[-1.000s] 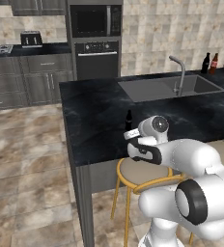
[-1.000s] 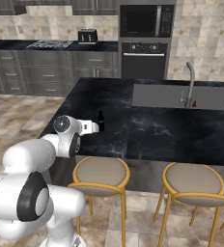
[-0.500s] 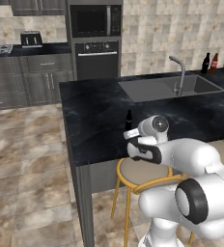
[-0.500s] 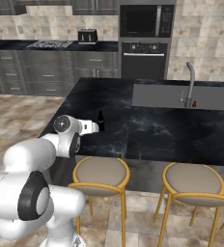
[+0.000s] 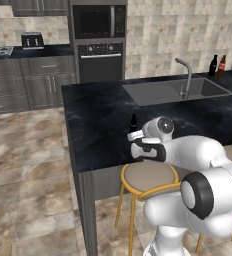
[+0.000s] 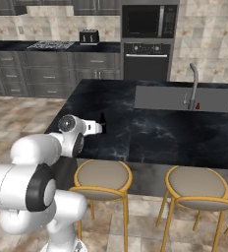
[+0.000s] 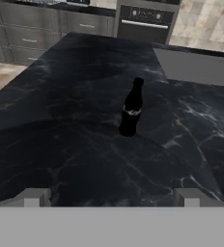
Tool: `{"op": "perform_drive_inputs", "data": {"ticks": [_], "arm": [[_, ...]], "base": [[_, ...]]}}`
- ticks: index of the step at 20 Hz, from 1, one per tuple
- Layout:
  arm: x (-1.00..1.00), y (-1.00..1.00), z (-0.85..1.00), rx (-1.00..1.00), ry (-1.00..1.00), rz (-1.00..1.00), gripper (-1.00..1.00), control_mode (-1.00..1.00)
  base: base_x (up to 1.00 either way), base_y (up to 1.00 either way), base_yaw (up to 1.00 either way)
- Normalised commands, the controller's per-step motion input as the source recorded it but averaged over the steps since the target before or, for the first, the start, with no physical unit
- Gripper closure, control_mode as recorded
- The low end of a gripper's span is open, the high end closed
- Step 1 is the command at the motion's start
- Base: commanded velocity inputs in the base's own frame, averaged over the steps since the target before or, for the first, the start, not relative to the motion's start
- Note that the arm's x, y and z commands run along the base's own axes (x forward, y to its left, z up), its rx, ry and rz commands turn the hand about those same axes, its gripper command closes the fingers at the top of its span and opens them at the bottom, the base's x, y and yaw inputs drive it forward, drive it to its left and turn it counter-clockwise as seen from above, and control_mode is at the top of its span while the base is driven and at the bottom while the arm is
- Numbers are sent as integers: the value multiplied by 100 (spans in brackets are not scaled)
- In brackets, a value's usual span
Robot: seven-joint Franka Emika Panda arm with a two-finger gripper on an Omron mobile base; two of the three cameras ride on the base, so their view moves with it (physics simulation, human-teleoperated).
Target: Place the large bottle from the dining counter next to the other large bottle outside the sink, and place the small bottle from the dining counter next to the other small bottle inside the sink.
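Hand view — gripper [image 7: 109, 198] stood open and empty before the small bottle [image 7: 131, 108] upright mid-dining counter [image 7: 61, 144] — large bottle already moved.

I see a tall, slim, near-black glass bottle [image 7: 131, 110] with a white band standing upright on the black marbled dining counter [image 7: 75, 140].

The arm is folded low and extended forward. The tool [image 7: 111, 197] is held level, fingers [image 7: 34, 197] spread wide, nothing gripped.
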Motion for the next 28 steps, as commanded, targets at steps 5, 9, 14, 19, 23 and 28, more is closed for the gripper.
{"op": "perform_drive_inputs", "data": {"ticks": [5,9,14,19,23,28], "arm": [[18,0,2,0,0,0,-100,-100],[16,0,0,-2,0,0,-100,-100],[26,0,0,-1,0,0,-100,-100],[17,-6,0,0,0,0,-100,-100],[2,-12,0,0,0,0,-100,-100],[0,-13,0,0,0,0,-100,-100]], "base": [[0,0,0],[0,0,0],[0,0,0],[0,0,0],[0,0,0],[0,0,0]]}}
